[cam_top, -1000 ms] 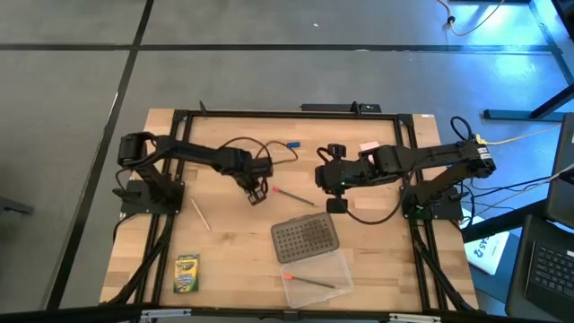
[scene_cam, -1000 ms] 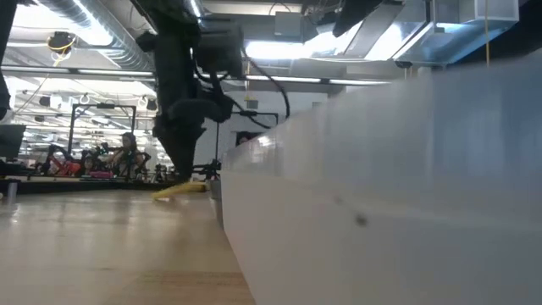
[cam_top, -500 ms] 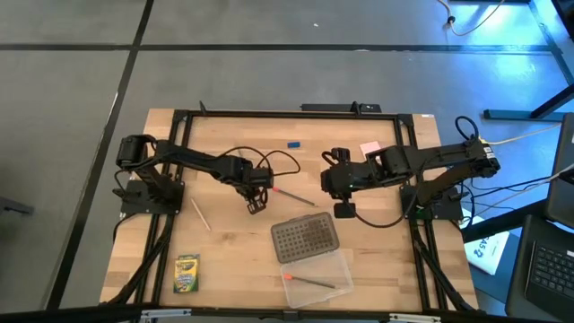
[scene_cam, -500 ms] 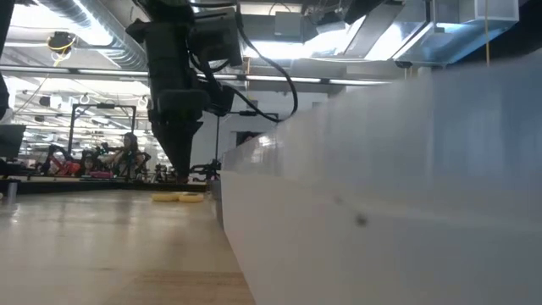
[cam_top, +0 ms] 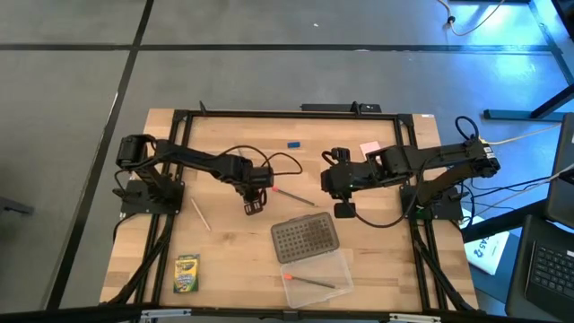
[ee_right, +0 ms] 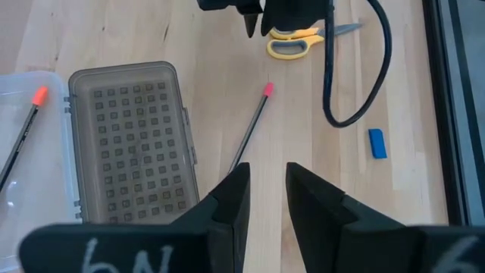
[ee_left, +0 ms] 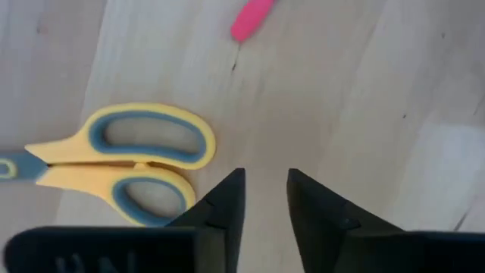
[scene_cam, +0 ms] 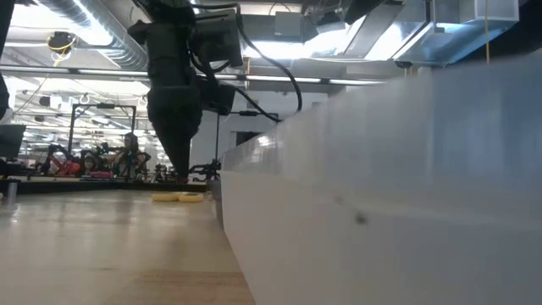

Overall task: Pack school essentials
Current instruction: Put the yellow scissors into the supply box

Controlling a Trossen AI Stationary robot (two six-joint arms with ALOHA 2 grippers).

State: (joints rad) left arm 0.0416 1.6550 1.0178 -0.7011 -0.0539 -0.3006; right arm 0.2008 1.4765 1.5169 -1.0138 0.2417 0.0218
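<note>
The yellow-handled scissors (ee_left: 129,163) lie flat on the wooden table, also showing in the right wrist view (ee_right: 295,42) and low view (scene_cam: 179,197). My left gripper (ee_left: 265,182) points down just beside their handle loops, open a little, with nothing between its fingers. In the high view it (cam_top: 254,208) stands left of centre. My right gripper (ee_right: 267,182) hangs higher over the table's middle (cam_top: 343,210), narrowly open and empty. A red-tipped dark pencil (cam_top: 293,196) lies between the two grippers. The open clear case (cam_top: 316,272) holds a dark pencil (cam_top: 309,282).
The case's grey dotted lid (cam_top: 305,240) lies open toward the middle. A blue eraser (cam_top: 293,143) and a pink pad (cam_top: 369,146) lie near the far edge. A pale pencil (cam_top: 201,215) and the crayon box (cam_top: 186,274) lie at the near left.
The scissors, tilted with one end off the table a second ago, now lie flat on it. My left gripper has shifted a little toward the near edge and rolled at the wrist.
</note>
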